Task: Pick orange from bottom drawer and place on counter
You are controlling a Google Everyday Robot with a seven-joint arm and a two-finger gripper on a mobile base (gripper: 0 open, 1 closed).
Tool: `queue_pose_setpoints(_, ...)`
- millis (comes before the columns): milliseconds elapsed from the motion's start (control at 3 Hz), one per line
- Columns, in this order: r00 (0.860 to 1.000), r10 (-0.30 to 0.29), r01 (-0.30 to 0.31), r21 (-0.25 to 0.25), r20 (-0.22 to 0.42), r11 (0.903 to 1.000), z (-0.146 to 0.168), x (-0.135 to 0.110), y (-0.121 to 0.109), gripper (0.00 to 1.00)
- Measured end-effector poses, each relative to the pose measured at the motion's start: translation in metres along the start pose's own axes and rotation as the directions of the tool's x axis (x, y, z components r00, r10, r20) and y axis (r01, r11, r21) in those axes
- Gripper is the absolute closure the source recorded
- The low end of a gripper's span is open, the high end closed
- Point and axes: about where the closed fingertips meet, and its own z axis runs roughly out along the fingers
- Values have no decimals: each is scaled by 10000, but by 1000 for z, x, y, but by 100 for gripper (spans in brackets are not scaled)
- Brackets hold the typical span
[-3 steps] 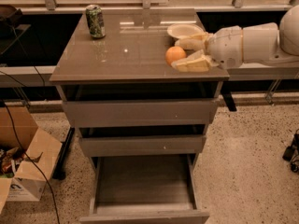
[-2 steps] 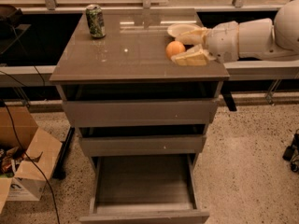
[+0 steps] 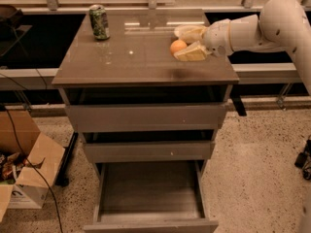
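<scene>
Risk: the can point(image 3: 99, 22) stands well apart at the back left of the counter point(image 3: 131, 62), but the orange point(image 3: 177, 46) is pinched only at the tips of the gripper point(image 3: 183, 44) over the right side. The shadow beneath suggests it hangs clear of the slab. Let go from there, a round fruit could roll off the near edge toward the open bottom drawer point(image 3: 150, 198). Count, left to right: 1 box point(image 3: 30, 174), 1 can, 3 drawers, 1 orange, 1 gripper.
</scene>
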Motion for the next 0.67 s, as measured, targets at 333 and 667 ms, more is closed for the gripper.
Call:
queue_pose_setpoints(333,9968,400,-409,-113,-698,9991,29,36,-13,100)
queue_pose_setpoints(667,9892,756,-756,44,-1259,9971,46,58,-24,76)
